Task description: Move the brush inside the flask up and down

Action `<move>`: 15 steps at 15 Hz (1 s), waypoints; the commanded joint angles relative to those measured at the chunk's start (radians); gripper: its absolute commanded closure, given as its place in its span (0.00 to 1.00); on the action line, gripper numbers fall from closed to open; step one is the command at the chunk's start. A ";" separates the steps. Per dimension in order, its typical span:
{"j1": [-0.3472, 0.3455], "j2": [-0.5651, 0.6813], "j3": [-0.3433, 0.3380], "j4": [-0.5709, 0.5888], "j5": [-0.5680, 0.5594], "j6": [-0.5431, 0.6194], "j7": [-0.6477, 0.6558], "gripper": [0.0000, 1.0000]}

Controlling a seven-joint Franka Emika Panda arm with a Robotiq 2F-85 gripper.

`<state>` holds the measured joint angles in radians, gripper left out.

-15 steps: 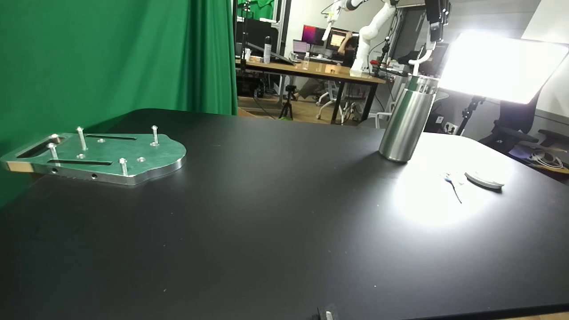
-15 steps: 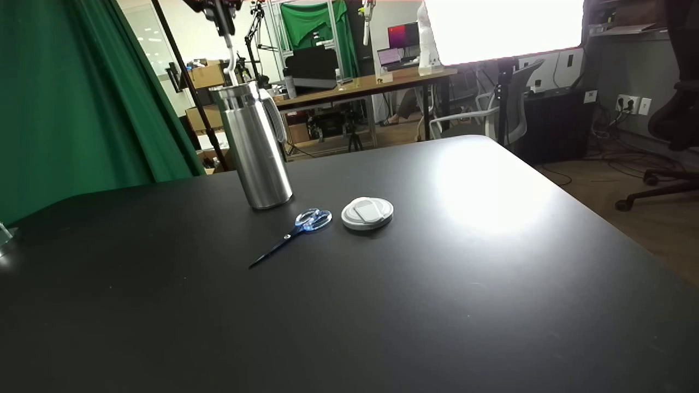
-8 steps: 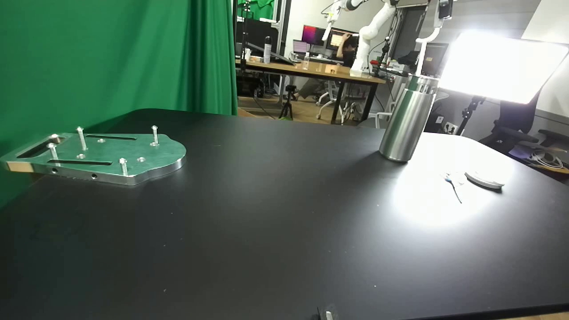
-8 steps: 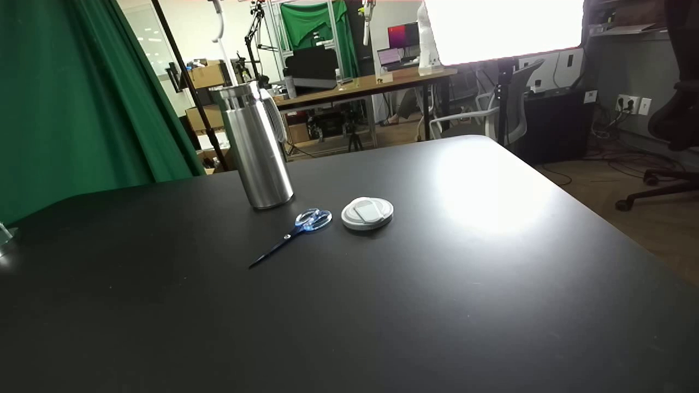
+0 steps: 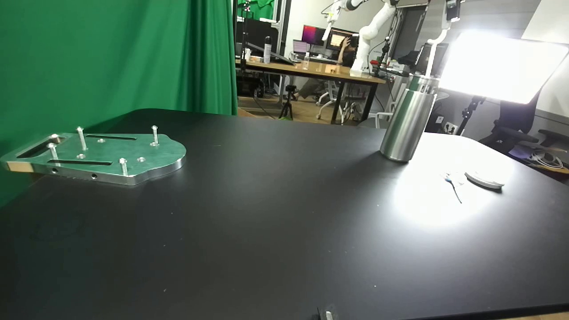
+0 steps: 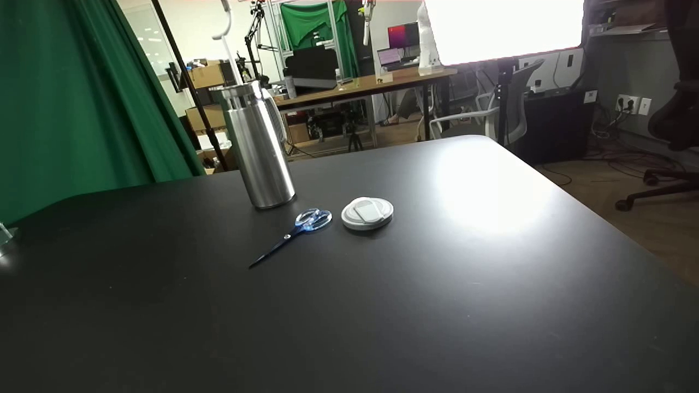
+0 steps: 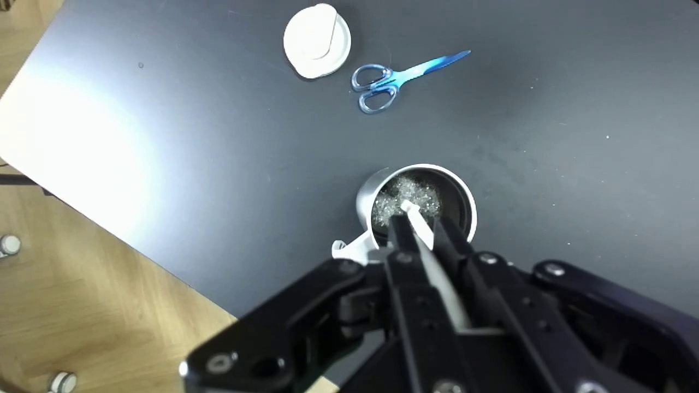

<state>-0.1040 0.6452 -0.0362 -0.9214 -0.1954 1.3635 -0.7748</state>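
Note:
The brush has a thin white bent handle, which shows in both exterior views [image 5: 430, 58] [image 6: 232, 63] above the flask's mouth. In the wrist view its pale bristles [image 7: 407, 191] show inside the flask, against one side of the opening. The silver flask [image 5: 408, 120] [image 6: 258, 147] stands on the table, its handle on one side. The wrist view looks down on its open rim [image 7: 472, 204]. My gripper [image 7: 427, 228] is shut on the brush handle, above the flask. In an exterior view only a dark part of the gripper [image 5: 452, 11] shows at the top edge.
Scissors [image 6: 295, 232] and a white lid [image 6: 367, 213] lie on the black table near the flask; the wrist view shows both. A green-looking metal plate with upright pegs [image 5: 111, 153] lies at the far side. A bright light panel [image 5: 502, 66] stands behind the table.
My gripper and the brush have risen, so more handle shows above the flask. Since half a second ago the brush has shifted slightly right in both exterior views. The flask has shifted very slightly right.

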 commanded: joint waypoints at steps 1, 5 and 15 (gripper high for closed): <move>-0.027 -0.052 0.002 -0.080 0.023 0.029 -0.004 0.96; -0.063 -0.080 0.012 -0.164 0.086 0.084 -0.009 0.96; -0.063 -0.198 0.007 -0.461 0.080 0.259 0.004 0.96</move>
<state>-0.1649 0.5224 -0.0348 -1.2508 -0.1094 1.5594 -0.7849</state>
